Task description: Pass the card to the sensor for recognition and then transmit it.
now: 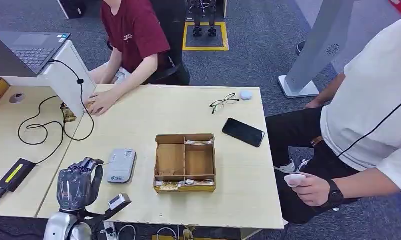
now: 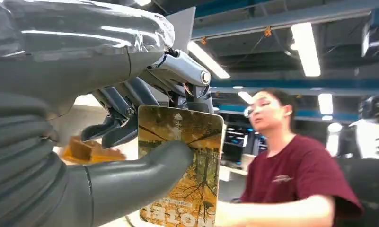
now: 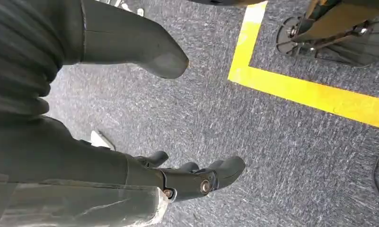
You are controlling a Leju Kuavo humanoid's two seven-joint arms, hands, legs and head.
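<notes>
— Where's the card?
— I see my left hand (image 1: 78,182) pinching the card (image 2: 182,165), thumb against fingers, just left of the grey sensor (image 1: 120,165).
— Right hand?
— Right hand (image 3: 178,182) hangs over carpet, seemingly empty, fingers apart. Cardboard box (image 1: 184,162) lies right of the sensor.

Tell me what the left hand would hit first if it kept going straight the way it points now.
I can't tell: the left hand, holding the card, points forward, and the grey sensor lies just ahead and slightly right. Height and depth are unclear, so whether it would hit the sensor or miss it can't be made out.
</notes>
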